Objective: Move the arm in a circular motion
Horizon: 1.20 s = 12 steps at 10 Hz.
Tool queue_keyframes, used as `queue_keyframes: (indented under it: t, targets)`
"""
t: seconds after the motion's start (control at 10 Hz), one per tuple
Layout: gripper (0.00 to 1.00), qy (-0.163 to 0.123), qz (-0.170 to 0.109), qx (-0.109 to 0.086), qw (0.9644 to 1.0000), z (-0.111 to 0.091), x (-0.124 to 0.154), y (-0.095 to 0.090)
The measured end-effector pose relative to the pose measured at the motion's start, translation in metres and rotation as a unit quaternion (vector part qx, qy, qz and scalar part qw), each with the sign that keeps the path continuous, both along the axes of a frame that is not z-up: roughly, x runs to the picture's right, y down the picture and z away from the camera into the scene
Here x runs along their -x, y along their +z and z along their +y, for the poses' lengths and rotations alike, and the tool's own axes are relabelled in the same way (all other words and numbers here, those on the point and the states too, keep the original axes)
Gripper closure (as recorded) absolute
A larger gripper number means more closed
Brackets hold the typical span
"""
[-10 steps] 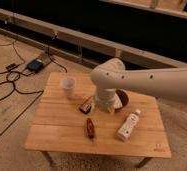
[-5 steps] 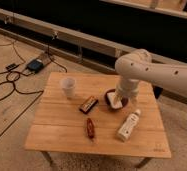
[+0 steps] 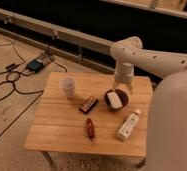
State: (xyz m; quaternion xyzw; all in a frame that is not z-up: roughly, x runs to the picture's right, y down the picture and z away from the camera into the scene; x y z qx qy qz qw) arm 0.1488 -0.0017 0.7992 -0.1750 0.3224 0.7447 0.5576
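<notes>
The arm (image 3: 152, 60) is a thick cream-white tube that reaches in from the right. Its rounded joint (image 3: 127, 49) hangs over the table's far right side. A big near segment (image 3: 177, 125) fills the lower right corner. The gripper (image 3: 121, 85) points down from the joint, just above and behind a dark bowl (image 3: 108, 97) that holds a white object (image 3: 116, 101).
On the wooden table (image 3: 57, 130) stand a white cup (image 3: 68, 86), a brown snack bar (image 3: 88, 104), a red-brown stick-like item (image 3: 90, 128) and a lying white bottle (image 3: 128, 125). Cables (image 3: 4, 87) and a blue device (image 3: 35, 64) lie on the floor at left.
The arm's joint has swung from over the table's middle towards the far right side. The gripper has moved with it, now behind the bowl. The table items have not moved.
</notes>
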Motion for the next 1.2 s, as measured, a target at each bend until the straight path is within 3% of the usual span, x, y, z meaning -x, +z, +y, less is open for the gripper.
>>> queue_keyframes:
  t: [0.3,0.5,0.7,0.9,1.2]
  targets:
    - [0.35,0.009,0.02,0.027,0.9994,-0.016,0.044,0.041]
    - [0.35,0.015,0.03,0.053,0.998,-0.01,0.087,0.067]
    - [0.35,0.015,0.028,0.073,0.9969,0.005,0.127,0.082]
    - [0.35,0.011,0.013,0.079,0.9968,0.014,0.156,0.079]
    - [0.35,-0.001,-0.009,0.061,0.9981,0.018,0.17,0.052]
